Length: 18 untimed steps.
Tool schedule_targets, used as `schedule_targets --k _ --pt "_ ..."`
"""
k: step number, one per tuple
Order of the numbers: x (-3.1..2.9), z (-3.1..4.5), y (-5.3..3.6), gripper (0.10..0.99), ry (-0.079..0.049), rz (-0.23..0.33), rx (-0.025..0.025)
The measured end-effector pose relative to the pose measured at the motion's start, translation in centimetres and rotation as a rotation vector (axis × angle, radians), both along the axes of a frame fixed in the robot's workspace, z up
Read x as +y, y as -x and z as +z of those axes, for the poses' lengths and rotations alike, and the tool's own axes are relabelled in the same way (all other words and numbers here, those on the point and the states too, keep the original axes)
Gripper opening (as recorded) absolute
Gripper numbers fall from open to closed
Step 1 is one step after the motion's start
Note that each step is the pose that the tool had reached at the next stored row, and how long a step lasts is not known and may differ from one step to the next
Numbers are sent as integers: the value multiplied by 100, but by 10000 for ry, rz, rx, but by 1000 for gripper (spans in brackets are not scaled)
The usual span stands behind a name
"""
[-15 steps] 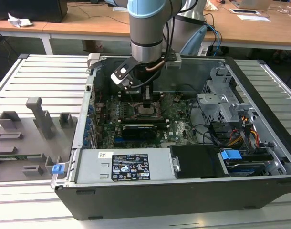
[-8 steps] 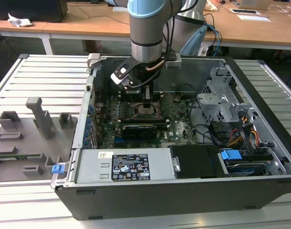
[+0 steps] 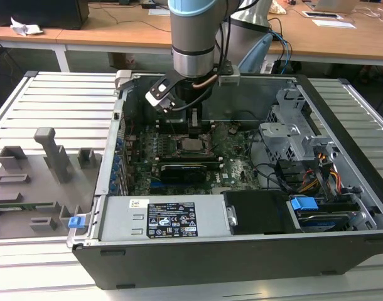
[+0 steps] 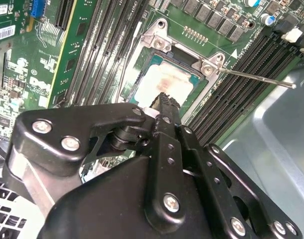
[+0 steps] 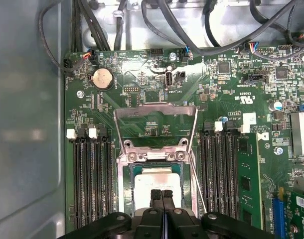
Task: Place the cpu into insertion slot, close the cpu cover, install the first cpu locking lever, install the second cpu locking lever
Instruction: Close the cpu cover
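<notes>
Reading the gripper [image 5: 162,195] as closed, with tips pressed together and nothing visible between them, parked on or just above the cpu [image 5: 154,180] near its edge; can't tell contact. Seeing the cpu lying flat inside the insertion slot [image 4: 162,51], with the cpu cover [image 5: 157,106] swung open and a locking lever [image 4: 256,78] sticking out unlatched. In the exterior view, placing the insertion slot at 12 o'clock of the long black card [image 3: 182,168], with the drive cage [image 3: 292,128] off at 3 o'clock. Judging the cpu light, rigid, slick on top, fragile underneath. Best taken by opposite edges, kept level, never forced.
</notes>
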State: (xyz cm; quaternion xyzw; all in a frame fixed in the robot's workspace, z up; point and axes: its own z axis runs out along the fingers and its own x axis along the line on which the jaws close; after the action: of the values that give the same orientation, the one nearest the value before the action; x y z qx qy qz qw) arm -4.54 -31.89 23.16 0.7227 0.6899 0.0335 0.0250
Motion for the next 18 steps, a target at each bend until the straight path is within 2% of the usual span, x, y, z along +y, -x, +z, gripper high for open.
schedule_targets --k 3,10,14,15,18 --pt "0 24 -1 106 1 1 21" --pt "0 89 -1 106 1 0 26" --pt "0 154 -1 106 1 0 26" --pt "-4 154 -2 106 -1 2 25" --pt "-67 154 -1 106 0 0 26"
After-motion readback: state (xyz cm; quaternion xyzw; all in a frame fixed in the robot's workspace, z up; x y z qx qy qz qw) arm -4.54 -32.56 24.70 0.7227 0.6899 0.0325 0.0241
